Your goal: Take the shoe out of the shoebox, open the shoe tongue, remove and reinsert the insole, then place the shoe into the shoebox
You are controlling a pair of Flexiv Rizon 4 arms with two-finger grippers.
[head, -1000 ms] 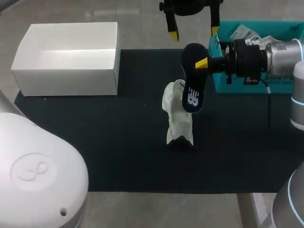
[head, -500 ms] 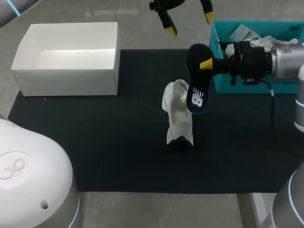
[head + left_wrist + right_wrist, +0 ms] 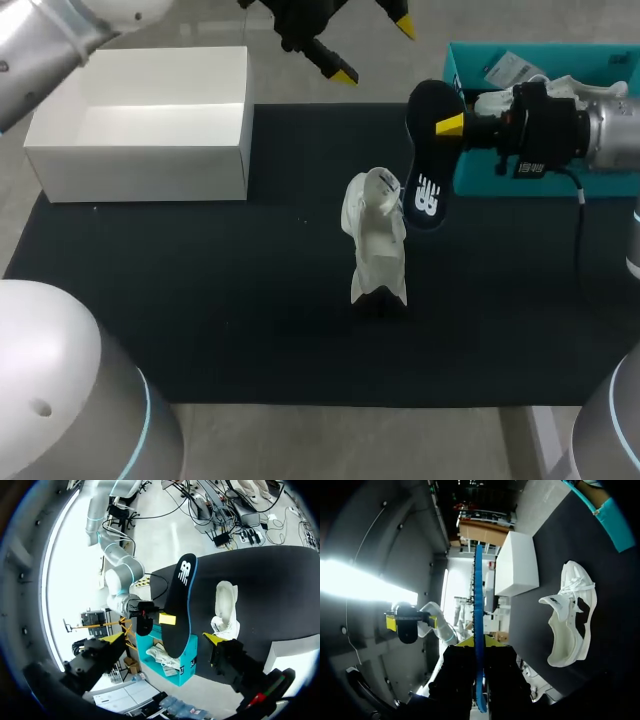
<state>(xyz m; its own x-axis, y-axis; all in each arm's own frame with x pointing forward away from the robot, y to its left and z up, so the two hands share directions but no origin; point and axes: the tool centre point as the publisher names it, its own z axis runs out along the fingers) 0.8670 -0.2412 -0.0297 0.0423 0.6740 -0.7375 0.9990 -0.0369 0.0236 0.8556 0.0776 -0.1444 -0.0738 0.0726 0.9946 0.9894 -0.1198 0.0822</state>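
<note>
A white shoe (image 3: 375, 240) lies on the black mat (image 3: 250, 300), its opening toward the near side. Just right of it my right gripper (image 3: 452, 125) is shut on the dark insole (image 3: 428, 160), which hangs above the mat near the shoe's toe. From the right wrist view the insole (image 3: 478, 625) shows edge-on between the fingers (image 3: 470, 650), with the shoe (image 3: 570, 615) beyond. My left gripper (image 3: 374, 48) is open and empty, high over the mat's far edge. Its wrist view looks down past its tips (image 3: 212, 639) at the insole (image 3: 180, 605) and shoe (image 3: 225, 605).
The open white shoebox (image 3: 140, 120) stands at the mat's far left corner, also in the right wrist view as a white shoebox (image 3: 520, 565). A teal bin (image 3: 470, 180) with loose items sits at the far right, behind my right wrist.
My left arm has swung leftward and away along the far edge, still open. My right gripper has carried the insole a little to the right, away from the shoe.
</note>
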